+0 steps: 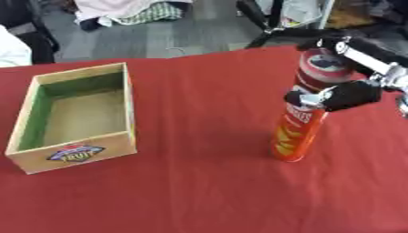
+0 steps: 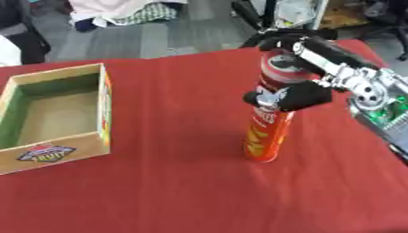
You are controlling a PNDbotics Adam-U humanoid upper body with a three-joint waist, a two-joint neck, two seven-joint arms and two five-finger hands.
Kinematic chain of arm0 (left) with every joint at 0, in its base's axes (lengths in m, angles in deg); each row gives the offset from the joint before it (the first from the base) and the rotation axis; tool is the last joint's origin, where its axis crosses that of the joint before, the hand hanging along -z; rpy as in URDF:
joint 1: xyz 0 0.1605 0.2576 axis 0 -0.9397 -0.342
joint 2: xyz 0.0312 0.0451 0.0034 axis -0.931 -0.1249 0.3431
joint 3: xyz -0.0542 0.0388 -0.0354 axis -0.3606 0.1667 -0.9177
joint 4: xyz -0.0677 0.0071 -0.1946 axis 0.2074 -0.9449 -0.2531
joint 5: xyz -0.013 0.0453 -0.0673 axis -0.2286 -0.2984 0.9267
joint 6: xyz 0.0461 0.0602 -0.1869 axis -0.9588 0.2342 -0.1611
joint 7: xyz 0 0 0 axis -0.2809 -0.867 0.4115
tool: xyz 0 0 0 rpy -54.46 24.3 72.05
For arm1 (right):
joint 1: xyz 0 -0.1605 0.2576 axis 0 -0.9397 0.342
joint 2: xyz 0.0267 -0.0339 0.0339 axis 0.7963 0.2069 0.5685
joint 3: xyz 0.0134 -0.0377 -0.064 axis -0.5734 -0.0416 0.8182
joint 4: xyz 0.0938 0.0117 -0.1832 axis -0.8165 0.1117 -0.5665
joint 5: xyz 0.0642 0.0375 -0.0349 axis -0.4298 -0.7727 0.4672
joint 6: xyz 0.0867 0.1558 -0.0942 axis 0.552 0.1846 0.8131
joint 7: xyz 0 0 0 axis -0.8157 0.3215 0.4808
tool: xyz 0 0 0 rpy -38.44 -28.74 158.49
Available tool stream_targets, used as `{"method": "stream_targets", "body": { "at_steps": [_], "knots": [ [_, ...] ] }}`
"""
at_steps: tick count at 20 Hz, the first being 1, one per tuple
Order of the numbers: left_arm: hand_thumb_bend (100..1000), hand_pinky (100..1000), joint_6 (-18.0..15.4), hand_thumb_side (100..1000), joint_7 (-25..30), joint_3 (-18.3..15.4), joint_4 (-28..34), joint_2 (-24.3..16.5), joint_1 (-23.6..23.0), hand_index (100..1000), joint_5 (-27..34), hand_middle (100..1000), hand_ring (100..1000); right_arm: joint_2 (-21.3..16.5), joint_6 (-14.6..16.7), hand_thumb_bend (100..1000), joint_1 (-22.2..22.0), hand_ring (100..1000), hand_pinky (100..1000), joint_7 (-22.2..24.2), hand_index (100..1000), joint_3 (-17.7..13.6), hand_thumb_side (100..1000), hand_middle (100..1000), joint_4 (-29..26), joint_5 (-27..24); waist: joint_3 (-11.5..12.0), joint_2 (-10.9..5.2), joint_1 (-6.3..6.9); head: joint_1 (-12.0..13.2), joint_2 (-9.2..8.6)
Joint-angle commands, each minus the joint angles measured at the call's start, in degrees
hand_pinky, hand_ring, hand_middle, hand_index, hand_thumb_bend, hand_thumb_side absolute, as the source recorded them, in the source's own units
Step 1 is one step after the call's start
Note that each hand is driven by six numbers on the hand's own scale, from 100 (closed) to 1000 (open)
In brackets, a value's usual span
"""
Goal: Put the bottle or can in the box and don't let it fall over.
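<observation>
My right hand (image 2: 299,93), black with silver joints, is curled round the upper part of the tall orange cylindrical crisp can (image 1: 301,119): thumb on the near side, fingers wrapped over the far side by the red-and-white lid end. The can stands within my grasp, its long axis nearly upright with the top leaning slightly away from me, its base resting on the red tablecloth (image 1: 207,182) directly below my hand. The shallow rectangular wooden box with green-painted inner walls (image 1: 127,102) lies well apart to the left of my hand, open side up, nothing visible inside it. My judgement: the coming move is a lift, then a carry leftward, keeping the axis vertical. My left hand shows in neither view
</observation>
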Motion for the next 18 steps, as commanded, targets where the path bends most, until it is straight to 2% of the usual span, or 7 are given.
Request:
{"method": "stream_targets", "body": {
  "at_steps": [1, 6, 11, 12, 13, 16, 18],
  "knots": [
    [559, 913, -0.05, 748, -0.13, -0.52, 0.93, -1.22, 0.62, 751, -0.14, 787, 837, -0.78, 0.28, 487, 0.68, 883, 775, 0.09, 882, -0.29, 444, 872, 0.31, 0.01, 0.11, -0.44, 0.06, -0.23, -0.66],
    [558, 913, -0.1, 747, -0.26, -0.56, 0.97, -1.25, 0.67, 749, -0.16, 787, 837, -0.7, -0.02, 396, 0.64, 848, 637, 0.83, 868, -0.02, 275, 868, 0.76, -0.15, 0.22, -0.4, 0.1, -0.22, -0.69],
    [558, 914, -0.16, 746, -0.41, -0.66, 1.07, -1.24, 0.72, 747, -0.18, 787, 838, -0.61, -0.34, 319, 0.55, 825, 550, 2.19, 867, 0.25, 121, 868, 1.08, -1.0, 0.3, -0.42, 0.17, 0.15, -0.37],
    [558, 914, -0.16, 746, -0.43, -0.66, 1.08, -1.24, 0.7, 747, -0.19, 787, 838, -0.6, -0.39, 319, 0.55, 825, 550, 2.45, 867, 0.3, 121, 868, 1.14, -1.13, 0.31, -0.43, 0.18, 0.25, -0.26],
    [558, 915, -0.15, 746, -0.46, -0.68, 1.08, -1.23, 0.66, 746, -0.21, 787, 838, -0.59, -0.44, 271, 0.55, 814, 517, 2.66, 863, 0.34, 100, 864, 1.18, -1.26, 0.31, -0.43, 0.19, 0.27, -0.26],
    [559, 915, -0.14, 746, -0.6, -0.75, 1.07, -1.2, 0.63, 744, -0.24, 785, 838, -0.53, -0.61, 215, 0.6, 799, 480, 2.86, 855, 0.38, 100, 857, 1.25, -1.76, 0.3, -0.42, 0.22, 0.35, -0.19],
    [559, 915, -0.13, 746, -0.63, -0.74, 1.09, -1.19, 0.64, 744, -0.25, 784, 838, -0.51, -0.73, 204, 0.63, 796, 471, 2.73, 852, 0.43, 100, 855, 1.29, -2.05, 0.31, -0.4, 0.23, 0.32, -0.17]
  ]
}}
